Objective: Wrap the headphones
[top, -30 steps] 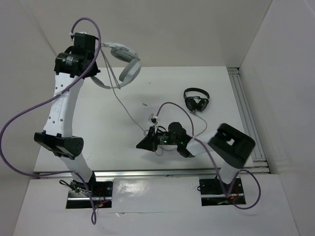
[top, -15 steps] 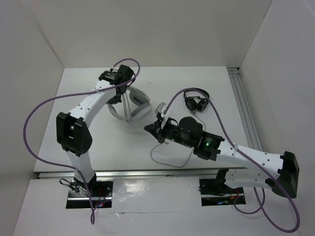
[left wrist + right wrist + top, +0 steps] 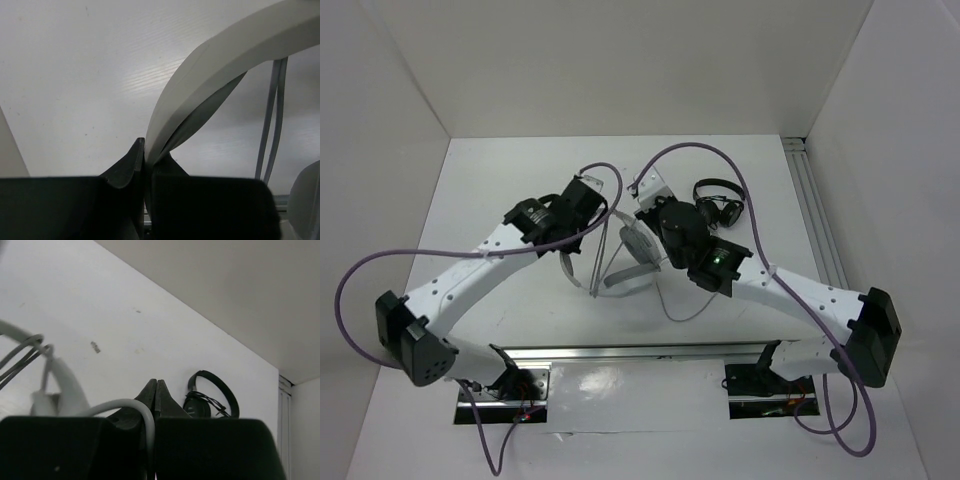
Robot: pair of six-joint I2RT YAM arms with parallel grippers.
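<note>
Headphones (image 3: 638, 248): band in L gripper (image 3: 145, 148), cups rightward

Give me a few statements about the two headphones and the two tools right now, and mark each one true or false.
1. The left tool grips the white headphones by the headband. True.
2. The right tool stands open. False: it is shut on the grey cable.
3. The black headphones lie on the table, in neither tool. True.
4. Both headphones are black. False: one pair is white.
</note>
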